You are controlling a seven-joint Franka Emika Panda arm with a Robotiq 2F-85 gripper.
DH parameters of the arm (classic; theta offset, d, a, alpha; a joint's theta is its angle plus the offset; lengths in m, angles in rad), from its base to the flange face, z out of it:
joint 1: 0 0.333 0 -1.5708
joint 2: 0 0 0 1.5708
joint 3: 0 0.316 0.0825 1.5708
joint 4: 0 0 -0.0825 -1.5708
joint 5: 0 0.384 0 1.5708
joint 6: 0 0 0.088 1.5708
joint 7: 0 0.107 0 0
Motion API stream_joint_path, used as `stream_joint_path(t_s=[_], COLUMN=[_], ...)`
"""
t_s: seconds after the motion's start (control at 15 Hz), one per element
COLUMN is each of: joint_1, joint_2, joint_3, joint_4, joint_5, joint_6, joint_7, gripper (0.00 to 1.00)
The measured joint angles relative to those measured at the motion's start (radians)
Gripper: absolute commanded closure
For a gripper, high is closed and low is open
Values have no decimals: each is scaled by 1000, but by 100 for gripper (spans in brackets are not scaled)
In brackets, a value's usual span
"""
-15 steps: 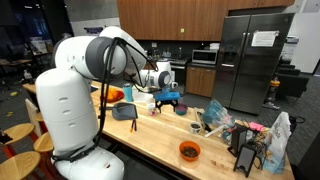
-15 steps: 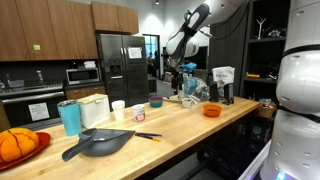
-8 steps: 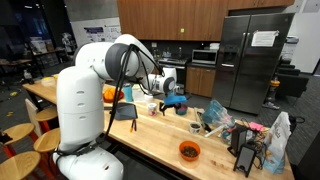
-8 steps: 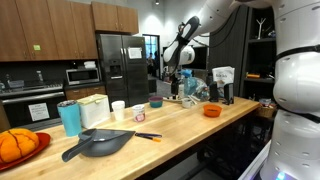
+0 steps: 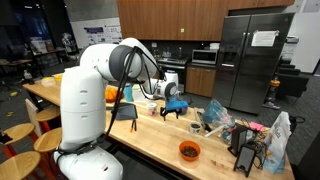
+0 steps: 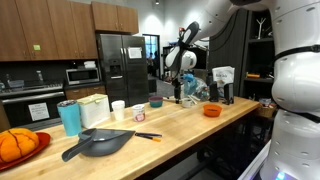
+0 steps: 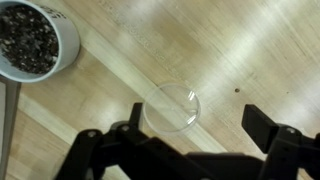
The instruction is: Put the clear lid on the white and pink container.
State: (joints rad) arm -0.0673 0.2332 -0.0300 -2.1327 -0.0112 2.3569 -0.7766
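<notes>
- While the black two-finger gripper (image 7: 197,118) is hanging wide open and empty over the pale wooden tabletop (image 7: 260,50), the clear round plastic lid (image 7: 172,108) is lying flat between its jaws, nearer one finger.
- Wood grain is showing through the lid.
- The small white round tub (image 7: 35,40) of dark bits is sitting apart.

White container (image 7: 70,45) partly outside the wrist view's top-left corner; jaws' bases below its bottom edge
</notes>
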Motion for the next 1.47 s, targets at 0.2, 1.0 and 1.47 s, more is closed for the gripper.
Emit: stream_joint_path(t_s=[0.2,1.0,1.47], joint_1=[0,0,-1], joint_2=[1,1,20], joint_3=[2,2,10], joint_4=[-4,-9,-1], joint_5=[-7,-7,-3], joint_6=[7,15,13], joint_7=[2,2,-3], gripper=[0,0,0])
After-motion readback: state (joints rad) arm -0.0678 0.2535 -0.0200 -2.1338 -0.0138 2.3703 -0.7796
